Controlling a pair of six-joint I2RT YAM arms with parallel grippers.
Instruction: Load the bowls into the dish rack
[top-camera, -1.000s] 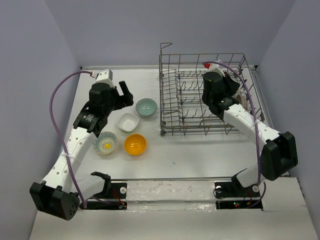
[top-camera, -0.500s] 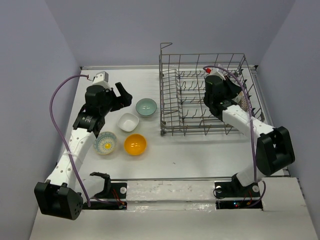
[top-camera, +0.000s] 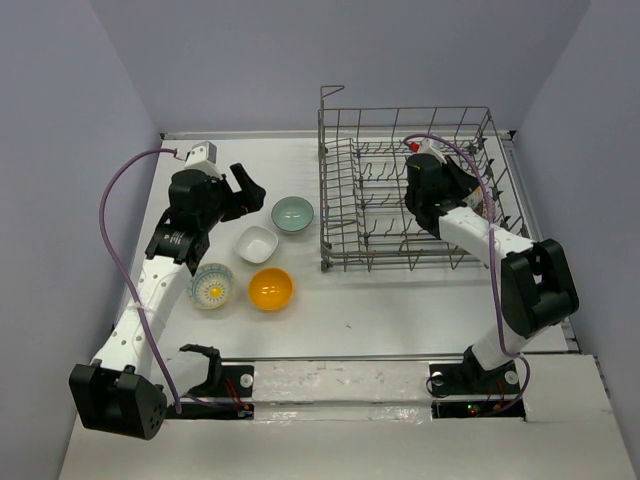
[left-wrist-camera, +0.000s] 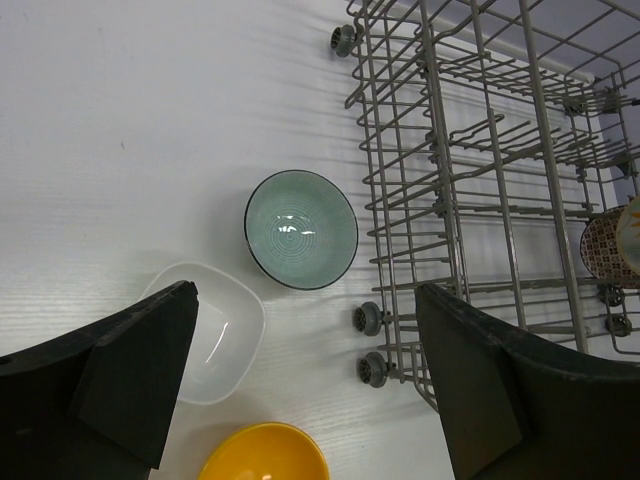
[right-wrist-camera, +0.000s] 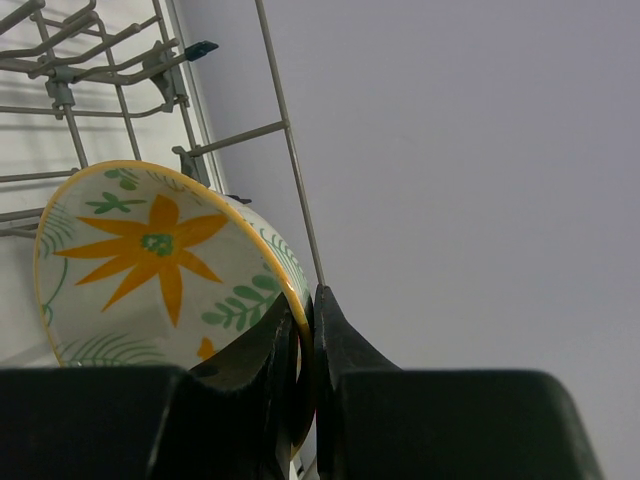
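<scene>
**Right pincer clenched on a bowl inside the rack; left pincer spread to the left of the teal bowl**

Right pincer (right-wrist-camera: 305, 322): jaws closed on the rim of the yellow-rimmed bowl (right-wrist-camera: 150, 260). The bowl stands on edge, its open face toward the left of the right wrist frame. Rack wires run just behind it, in the upper left and centre of that frame.

Overhead view: this arm reaches into the right part of the dish rack (top-camera: 395, 262). The bowl itself is mostly hidden by the wrist there, and only the wrist camera shows the grasp clearly.

Left pincer (left-wrist-camera: 305, 290): jaws wide apart, nothing held. The teal bowl (left-wrist-camera: 301, 229) lies below and off to the right, toward the top of the gap. The white bowl (left-wrist-camera: 215, 330) is lower left and the orange bowl (left-wrist-camera: 262, 455) sits at the bottom edge. The blue-rimmed bowl (top-camera: 211, 287) shows only in the overhead view. All four sit on the table to the left of the rack, nearer the left arm.

The left wrist view also shows a speckled bowl (left-wrist-camera: 600, 248) already in the rack, at the right edge of the frame.

Judgement: the next release depends on the held bowl settling between the tines, which I cannot confirm.
</scene>
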